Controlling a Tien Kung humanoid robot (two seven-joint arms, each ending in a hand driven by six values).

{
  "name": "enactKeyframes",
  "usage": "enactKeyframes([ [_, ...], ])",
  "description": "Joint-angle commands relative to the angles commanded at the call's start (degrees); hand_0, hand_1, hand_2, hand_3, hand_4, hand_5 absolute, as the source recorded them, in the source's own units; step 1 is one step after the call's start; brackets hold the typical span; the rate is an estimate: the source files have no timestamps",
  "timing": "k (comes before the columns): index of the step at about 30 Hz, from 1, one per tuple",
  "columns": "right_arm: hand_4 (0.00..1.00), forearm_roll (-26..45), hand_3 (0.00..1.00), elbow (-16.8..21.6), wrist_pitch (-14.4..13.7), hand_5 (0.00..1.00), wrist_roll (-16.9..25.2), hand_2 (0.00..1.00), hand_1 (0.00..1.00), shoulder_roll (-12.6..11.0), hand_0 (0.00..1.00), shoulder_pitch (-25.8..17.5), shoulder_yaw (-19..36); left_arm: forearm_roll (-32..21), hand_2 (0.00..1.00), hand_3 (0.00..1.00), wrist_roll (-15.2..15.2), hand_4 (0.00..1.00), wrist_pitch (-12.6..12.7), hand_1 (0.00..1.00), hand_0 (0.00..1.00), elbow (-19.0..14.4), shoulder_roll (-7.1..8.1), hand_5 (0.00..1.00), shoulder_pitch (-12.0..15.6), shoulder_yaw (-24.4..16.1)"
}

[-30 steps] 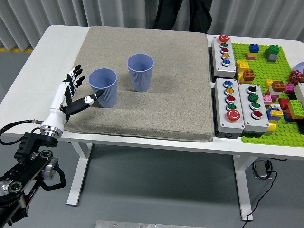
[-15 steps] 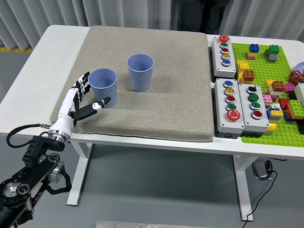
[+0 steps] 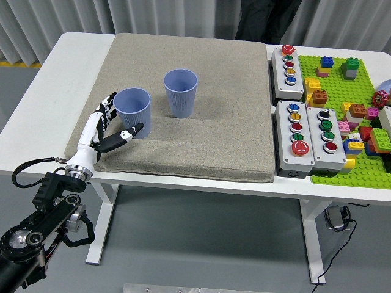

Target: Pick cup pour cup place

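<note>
reaching left hand (image 3: pixel 105 129) with fingers spread, holding nothing, around near cup (image 3: pixel 132 112) by mat's (image 3: pixel 201 146) left edge. second cup (image 3: pixel 181 92) just beside, toward far edge. could tip cup if thumb nudges first.

Two cups (image 3: pixel 132 112) (image 3: pixel 181 92), three button boxes (image 3: pixel 288 63) (image 3: pixel 296 137) (image 3: pixel 328 138)

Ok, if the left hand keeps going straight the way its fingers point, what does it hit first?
Most likely the nearer ribbed blue plastic cup: the left hand is open at its left side, fingers aimed up and right, thumb near its base. Whether it already touches is unclear.
</note>
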Motion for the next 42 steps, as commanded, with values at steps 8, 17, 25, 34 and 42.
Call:
enactKeyframes([
  [8,0.065,0.2,0.600,0.0,-0.1,0.389,0.0,0.628,0.690,0.0,0.697,0.1,0.0,0.2,0.998,0.998,0.0,0.919,0.0,0.926,0.938,0.3,-0.19,0.229,-0.4,0.0],
  [17,0.060,0.8,0.600,0.0,-0.2,0.382,0.1,0.629,0.690,-0.2,0.697,0.7,-0.4,1.3,0.998,0.998,0.2,0.915,0.5,0.919,0.935,6.3,-2.27,0.231,-5.2,2.5],
  [25,0.060,0.8,0.600,0.0,-0.2,0.382,0.1,0.629,0.690,-0.2,0.697,0.7,-0.4,1.3,0.998,0.998,0.2,0.915,0.5,0.919,0.935,6.3,-2.27,0.231,-5.2,2.5],
  [34,0.060,0.8,0.600,0.0,-0.2,0.382,0.1,0.629,0.690,-0.2,0.697,0.7,-0.4,1.3,0.998,0.998,0.2,0.915,0.5,0.919,0.935,6.3,-2.27,0.231,-5.2,2.5],
  [42,0.059,0.9,0.599,-0.1,-0.1,0.382,0.2,0.628,0.690,-0.3,0.697,0.8,-0.4,1.2,0.998,0.998,0.2,0.914,0.7,0.919,0.935,6.6,-2.27,0.233,-5.5,2.5],
])
